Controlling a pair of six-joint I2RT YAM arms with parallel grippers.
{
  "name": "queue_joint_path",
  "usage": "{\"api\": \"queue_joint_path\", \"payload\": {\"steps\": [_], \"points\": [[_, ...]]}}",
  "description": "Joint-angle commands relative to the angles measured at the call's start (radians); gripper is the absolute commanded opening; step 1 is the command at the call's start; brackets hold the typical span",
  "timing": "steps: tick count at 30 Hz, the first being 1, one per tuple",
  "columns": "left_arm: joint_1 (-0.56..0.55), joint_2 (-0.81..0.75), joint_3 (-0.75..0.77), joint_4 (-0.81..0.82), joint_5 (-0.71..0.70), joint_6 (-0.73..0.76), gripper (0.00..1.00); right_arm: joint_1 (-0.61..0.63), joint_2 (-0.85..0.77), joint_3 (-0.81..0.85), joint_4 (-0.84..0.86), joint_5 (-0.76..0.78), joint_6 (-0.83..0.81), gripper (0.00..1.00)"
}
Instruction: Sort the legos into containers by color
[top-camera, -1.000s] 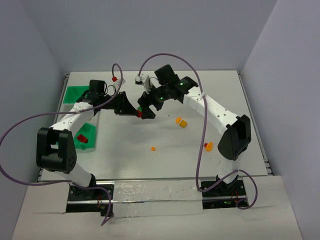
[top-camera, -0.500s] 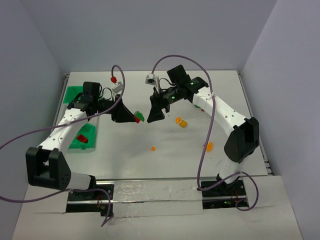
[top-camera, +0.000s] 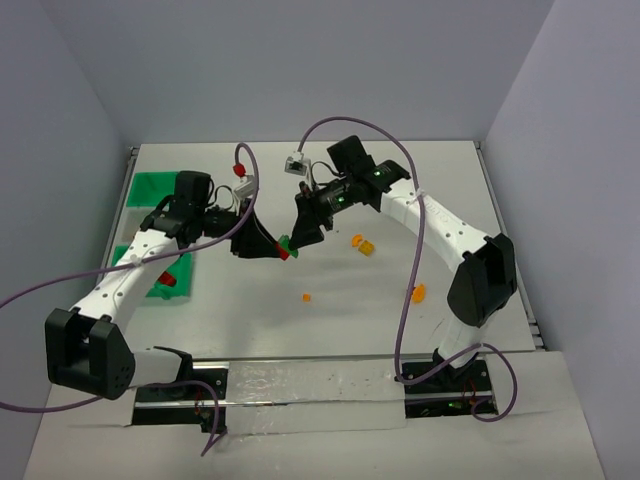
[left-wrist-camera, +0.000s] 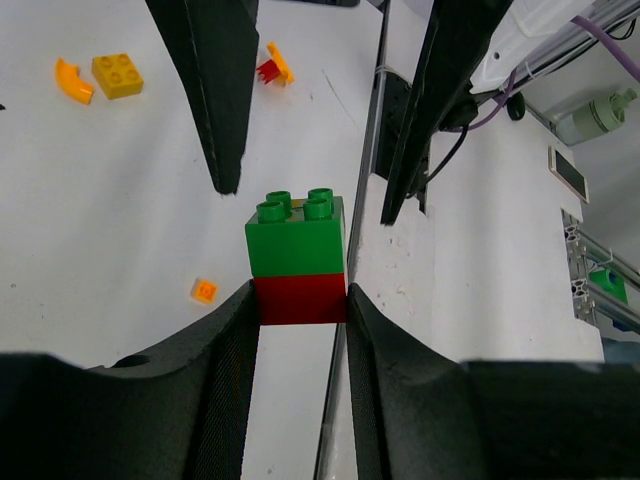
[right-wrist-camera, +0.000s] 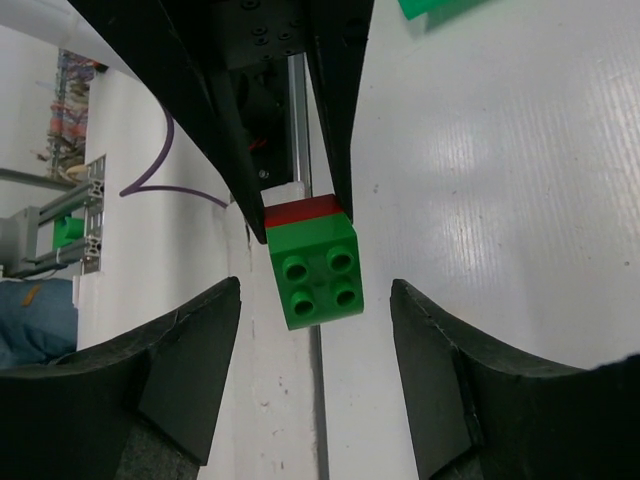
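- Left claw (left-wrist-camera: 299, 292): pinches the red brick (left-wrist-camera: 300, 306) between both fingers, at the centre of the top view.
- Green brick (left-wrist-camera: 296, 238): stacked on the red brick, with its studs facing the right claw (right-wrist-camera: 312, 300).
- Right claw: spread, with one finger on each side of the green brick and a gap visible on both sides.
- Green containers (top-camera: 150, 188): at the left edge of the top view. The lower one holds a red piece (top-camera: 167, 280).
- Orange-yellow bricks (top-camera: 362, 243): loose on the bench (top-camera: 400, 190), right of centre.

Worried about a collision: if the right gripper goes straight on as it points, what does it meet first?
The right gripper would likely first meet the green brick, between its open jaws, stacked on the red brick in the left gripper.
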Motion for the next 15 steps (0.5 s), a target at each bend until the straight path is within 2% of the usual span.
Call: {"api": "queue_joint_path", "payload": {"steps": [1,7,9,15], "points": [[-0.007,-0.036,0.006,0.072,0.028,-0.024,0.0,0.022,0.006,0.037,0.004,-0.034,-0.024,0.68],[-0.011,-0.043,-0.001,0.097,0.026,-0.042,0.0,0.027,0.031,0.042,-0.035,-0.062,-0.059,0.6],[-0.011,-0.043,-0.003,0.098,0.025,-0.042,0.0,0.027,0.035,0.047,-0.04,-0.076,-0.06,0.52],[-0.012,-0.053,-0.015,0.078,0.012,-0.015,0.0,0.027,0.059,0.08,-0.084,-0.121,-0.078,0.19]]}}
